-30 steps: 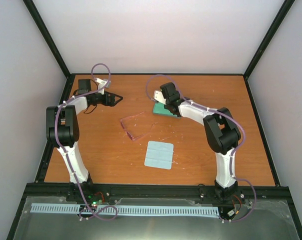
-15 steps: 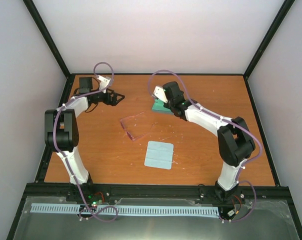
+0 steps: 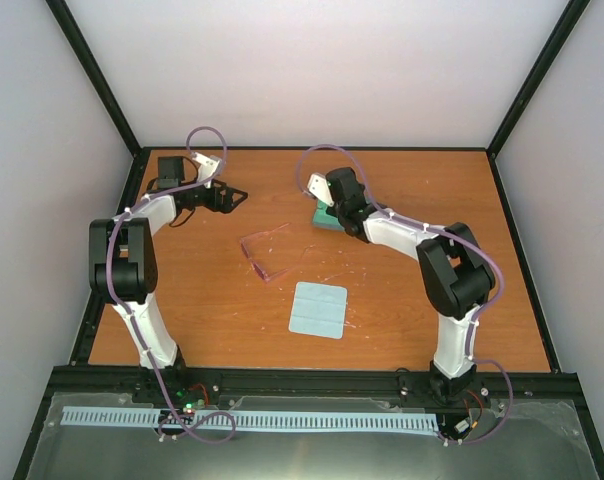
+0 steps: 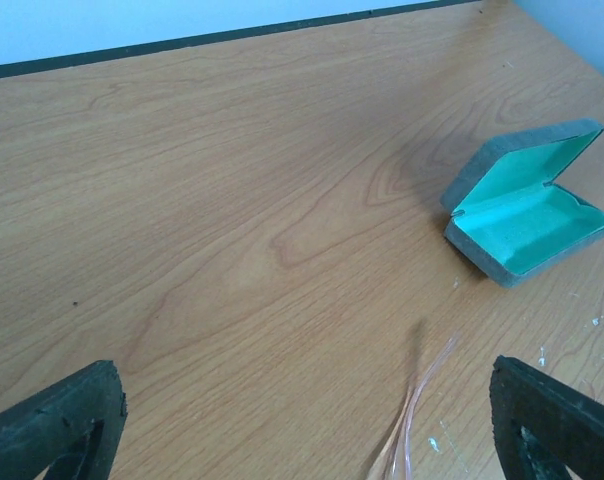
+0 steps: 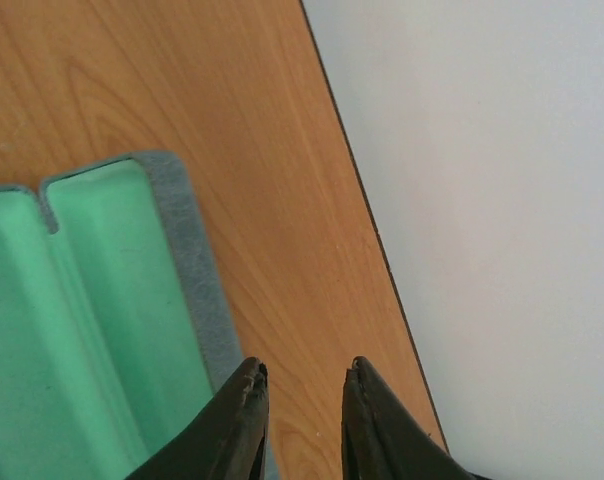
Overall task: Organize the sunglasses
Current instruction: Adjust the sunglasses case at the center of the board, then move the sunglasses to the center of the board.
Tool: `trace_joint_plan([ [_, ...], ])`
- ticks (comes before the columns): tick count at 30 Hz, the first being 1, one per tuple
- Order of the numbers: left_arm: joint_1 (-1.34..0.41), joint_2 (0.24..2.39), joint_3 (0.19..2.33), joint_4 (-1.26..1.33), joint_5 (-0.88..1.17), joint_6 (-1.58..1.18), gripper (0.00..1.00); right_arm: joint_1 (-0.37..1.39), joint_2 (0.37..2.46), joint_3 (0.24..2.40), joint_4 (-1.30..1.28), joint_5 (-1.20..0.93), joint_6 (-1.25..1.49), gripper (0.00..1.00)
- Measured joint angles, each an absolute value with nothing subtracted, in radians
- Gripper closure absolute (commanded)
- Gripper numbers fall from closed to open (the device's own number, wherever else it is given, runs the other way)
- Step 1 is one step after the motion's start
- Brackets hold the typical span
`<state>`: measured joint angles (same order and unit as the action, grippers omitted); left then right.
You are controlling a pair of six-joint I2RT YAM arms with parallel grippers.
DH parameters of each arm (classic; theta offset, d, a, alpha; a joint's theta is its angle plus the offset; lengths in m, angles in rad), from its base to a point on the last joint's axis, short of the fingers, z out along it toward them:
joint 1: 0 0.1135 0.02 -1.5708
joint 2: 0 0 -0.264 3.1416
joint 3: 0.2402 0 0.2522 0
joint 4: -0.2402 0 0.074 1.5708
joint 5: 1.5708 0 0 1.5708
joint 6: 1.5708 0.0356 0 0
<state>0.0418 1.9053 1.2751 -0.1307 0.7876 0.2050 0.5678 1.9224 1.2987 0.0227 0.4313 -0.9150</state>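
Though mostly hidden overhead, the case lies open ahead-right of the spread left gripper, under the barely parted right gripper.

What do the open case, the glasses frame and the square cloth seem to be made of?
Case: grey shell looks like matte felt, fuzzy at its edge; the turquoise lining is smooth, material unclear. Sunglasses frame: thin translucent pink plastic, probably, since the table shows through. Cloth: pale blue soft fabric, perhaps microfibre, with fold creases.
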Motion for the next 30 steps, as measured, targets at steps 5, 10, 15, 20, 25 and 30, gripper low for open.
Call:
trace_joint_plan([
  [5, 0.038, 1.905, 1.266, -0.126, 0.788, 0.212, 0.12, 0.562, 1.89, 1.285, 0.034, 0.374, -0.798, 0.79],
  [10, 0.008, 1.874, 1.211, -0.129, 0.771, 0.254, 0.21, 0.562, 1.715, 1.178, 0.011, 0.27, -0.611, 0.97],
  [15, -0.055, 1.806, 1.166, -0.167, 0.775, 0.313, 0.26, 0.562, 1.623, 1.162, -0.081, 0.232, -0.331, 0.97],
  [20, -0.121, 1.76, 1.166, -0.246, 0.804, 0.391, 0.26, 0.559, 1.618, 1.083, -0.163, 0.173, -0.047, 0.97],
  [25, -0.203, 1.707, 1.151, -0.32, 0.791, 0.476, 0.28, 0.489, 1.6, 0.918, -0.173, -0.073, 0.167, 0.88],
  [30, -0.296, 1.651, 1.083, -0.364, 0.746, 0.535, 0.35, 0.482, 1.586, 0.858, -0.195, -0.222, 0.267, 0.68],
])
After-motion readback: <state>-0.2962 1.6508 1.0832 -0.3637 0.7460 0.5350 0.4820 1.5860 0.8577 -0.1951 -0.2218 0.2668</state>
